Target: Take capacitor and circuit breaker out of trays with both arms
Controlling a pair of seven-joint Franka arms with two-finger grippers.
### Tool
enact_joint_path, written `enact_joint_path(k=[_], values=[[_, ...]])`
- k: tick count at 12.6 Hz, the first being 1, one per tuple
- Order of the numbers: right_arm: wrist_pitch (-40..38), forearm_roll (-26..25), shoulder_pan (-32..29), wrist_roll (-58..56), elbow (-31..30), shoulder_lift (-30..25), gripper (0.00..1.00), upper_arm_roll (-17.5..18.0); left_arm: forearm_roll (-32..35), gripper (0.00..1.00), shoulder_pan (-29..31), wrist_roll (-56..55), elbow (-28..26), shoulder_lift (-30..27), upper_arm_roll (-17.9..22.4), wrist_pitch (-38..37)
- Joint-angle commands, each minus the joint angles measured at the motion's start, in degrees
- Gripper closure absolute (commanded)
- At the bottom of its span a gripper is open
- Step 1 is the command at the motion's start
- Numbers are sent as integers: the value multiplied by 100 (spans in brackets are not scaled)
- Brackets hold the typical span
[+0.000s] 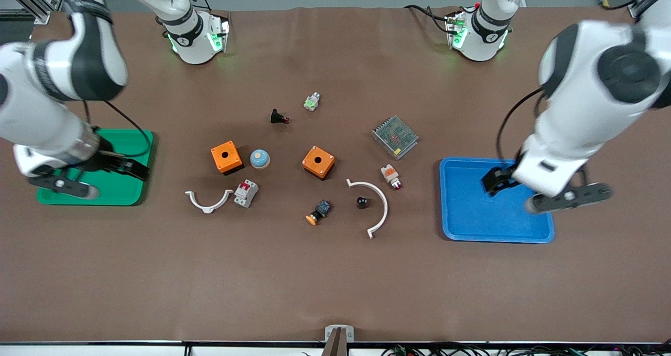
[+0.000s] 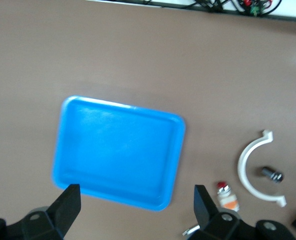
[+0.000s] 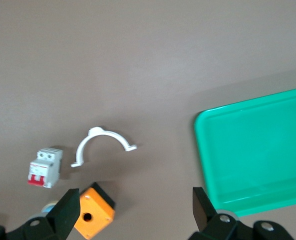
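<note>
The capacitor is a tiny black cylinder lying on the table inside the curve of a white clamp; it also shows in the left wrist view. The breaker, white-grey with a red lever, lies nearer to the front camera than an orange box; it also shows in the right wrist view. My left gripper is open and empty over the blue tray, as its wrist view shows. My right gripper is open and empty over the table beside the green tray, as its wrist view shows.
Two orange boxes, a blue dome, two white curved clamps, a metal power supply, a white-and-orange lamp, an orange-button switch and a black red-tipped part lie mid-table.
</note>
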Motion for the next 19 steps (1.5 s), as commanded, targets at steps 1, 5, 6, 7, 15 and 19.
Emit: enact_joint_path(k=[1,5,6,7,15,19], values=[[-338,-58,-252,-451,-136,-531,1,59,-273,0,484,981,-605,-863,-78,-384],[-830,-58,-296,-540,65,-1042,1,50,-318,0,1465,1212,-1783,-2034,-812,-402],[-1127,-58,-288,-531,362,-1042,1,59,-336,0,1652,1221,-1916,-2157,-1060,-402],[-1383,-67,-288,-488,635,-1016,1,67,-336,0,1672,1221,-2039,-2246,-1088,-402],[-1341,-67,-305,-531,681,-1016,0,50,-512,0,1795,1213,-1996,-2378,-1237,-578],[-1350,-58,-410,-540,734,-1007,0,111,-230,0,1830,1151,-1883,-2396,-1537,-587]])
